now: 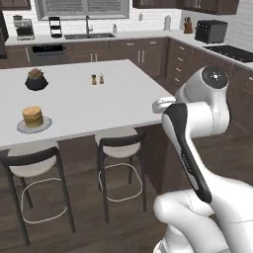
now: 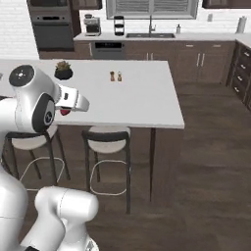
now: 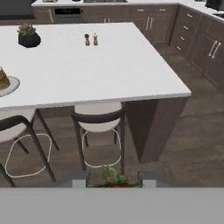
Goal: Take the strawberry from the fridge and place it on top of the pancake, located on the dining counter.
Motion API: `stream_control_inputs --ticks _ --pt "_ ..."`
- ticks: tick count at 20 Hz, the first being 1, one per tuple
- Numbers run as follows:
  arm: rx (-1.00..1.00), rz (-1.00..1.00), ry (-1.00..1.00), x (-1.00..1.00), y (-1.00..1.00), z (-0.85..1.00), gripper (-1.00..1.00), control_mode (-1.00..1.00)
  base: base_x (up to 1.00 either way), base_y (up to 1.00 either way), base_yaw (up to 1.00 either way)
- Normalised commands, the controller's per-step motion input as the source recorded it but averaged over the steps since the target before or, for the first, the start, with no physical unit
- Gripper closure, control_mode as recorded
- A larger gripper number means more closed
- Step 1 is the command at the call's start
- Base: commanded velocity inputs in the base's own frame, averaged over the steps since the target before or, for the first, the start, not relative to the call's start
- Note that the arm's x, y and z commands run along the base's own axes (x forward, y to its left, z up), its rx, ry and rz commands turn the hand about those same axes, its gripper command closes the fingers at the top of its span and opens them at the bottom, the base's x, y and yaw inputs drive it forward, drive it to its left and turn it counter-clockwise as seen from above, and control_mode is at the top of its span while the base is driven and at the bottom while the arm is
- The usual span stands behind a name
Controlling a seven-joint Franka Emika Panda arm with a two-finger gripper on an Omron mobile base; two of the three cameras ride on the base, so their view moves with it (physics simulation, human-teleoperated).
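The strawberry, dark red with green leaves, sits between my two finger tips at the bottom of the hand view, and my gripper is shut on it. In the right base view the strawberry hangs under the hand in front of the dining counter. The pancake is a golden stack on a small white plate near the counter's front left edge, well to the left of my hand. In the hand view the pancake is cut by the left edge.
Two black stools stand under the counter's near edge. A dark bowl with a plant and two small shakers stand on the white top. Brown wall cabinets, a sink and a stove line the far walls.
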Motion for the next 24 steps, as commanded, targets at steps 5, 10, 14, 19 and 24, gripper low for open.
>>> stream_control_inputs --ticks 5,10,14,19,24 --pt "0.00 0.00 0.00 0.00 0.00 0.00 1.00 1.00 0.15 1.00 0.41" --pt "0.00 0.00 0.00 0.00 0.00 0.00 1.00 1.00 0.60 0.98 0.05" --pt "0.00 0.00 0.00 0.00 0.00 0.00 1.00 1.00 0.86 0.76 -0.05" --pt "0.00 0.00 0.00 0.00 0.00 0.00 1.00 1.00 0.50 0.44 -0.13" --pt "0.00 0.00 0.00 0.00 0.00 0.00 1.00 1.00 0.52 0.19 -0.15"
